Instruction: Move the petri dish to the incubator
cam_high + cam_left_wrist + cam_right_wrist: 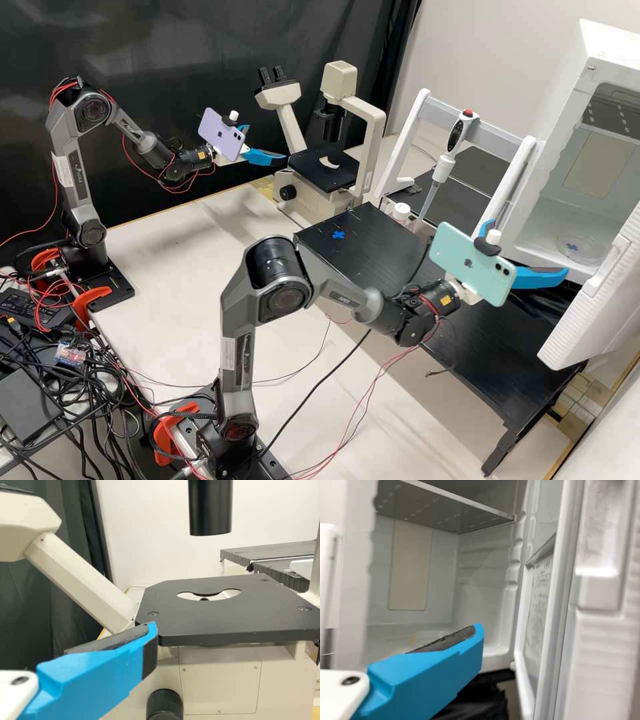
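Right gripper (528, 247), spread wide, hangs by the open incubator's rim (557, 143), petri dish (579, 248) inside.

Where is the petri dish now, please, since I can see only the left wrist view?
Observer: In the high view, the petri dish lies on the floor of the incubator.
Operator: Thank you. Is the door open or closed?
Observer: It stands open, as the high view and the right wrist view show.
Operator: And how do the fingers of the right gripper stand?
Observer: They are spread apart, in front of the incubator's opening.
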Motion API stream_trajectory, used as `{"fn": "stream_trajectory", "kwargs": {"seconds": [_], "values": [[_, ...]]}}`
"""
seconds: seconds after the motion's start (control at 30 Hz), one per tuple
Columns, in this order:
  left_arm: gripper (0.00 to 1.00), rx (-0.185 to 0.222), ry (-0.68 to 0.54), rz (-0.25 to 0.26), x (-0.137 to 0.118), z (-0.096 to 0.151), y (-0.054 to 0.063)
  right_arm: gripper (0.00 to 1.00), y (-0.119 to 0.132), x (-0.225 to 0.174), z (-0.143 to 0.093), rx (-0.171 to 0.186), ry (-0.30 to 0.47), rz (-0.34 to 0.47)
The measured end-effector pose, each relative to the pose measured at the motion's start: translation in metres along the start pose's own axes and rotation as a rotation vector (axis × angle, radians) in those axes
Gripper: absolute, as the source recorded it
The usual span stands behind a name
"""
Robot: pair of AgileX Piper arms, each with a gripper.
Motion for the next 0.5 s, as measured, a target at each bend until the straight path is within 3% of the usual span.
{"fn": "stream_trajectory", "kwargs": {"seconds": [0.1,0.33,0.5], "values": [[1.00,0.000,0.000,0.000,0.000,0.000,0.000,1.00,-0.008,-0.025,-0.010,0.007,0.016,-0.007],[1.00,0.000,0.000,0.000,0.000,0.000,0.000,1.00,-0.029,-0.092,-0.042,0.026,0.140,-0.003],[1.00,0.000,0.000,0.000,0.000,0.000,0.000,1.00,-0.030,-0.131,-0.055,0.097,0.198,0.005]]}}
